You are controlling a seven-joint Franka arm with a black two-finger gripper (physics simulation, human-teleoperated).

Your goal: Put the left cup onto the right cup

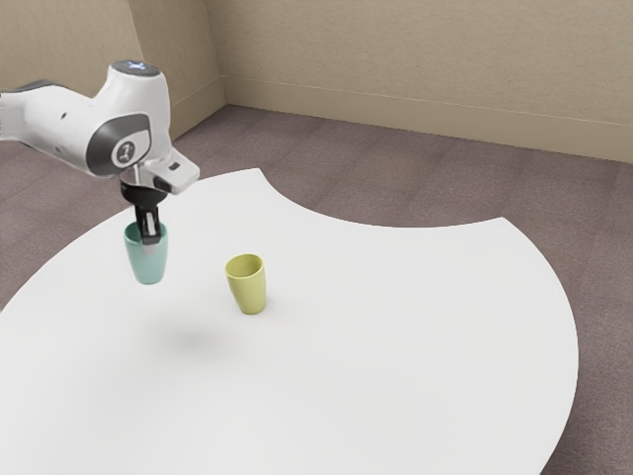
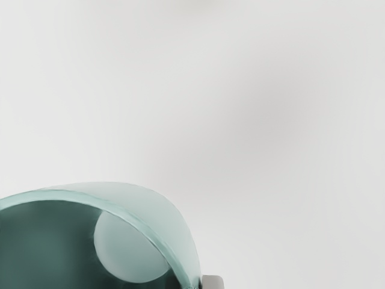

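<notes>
Upper left of the exterior view, your arm reaches in with the wrist bent so the end effector points straight down. It is pinched narrow on the rim of the teal cup, which hangs upright, clear of the bench. The yellow-green cup stands on the bench to its right, apart. The wrist view adds the teal cup interior right under the hand, over bare bench.
</notes>
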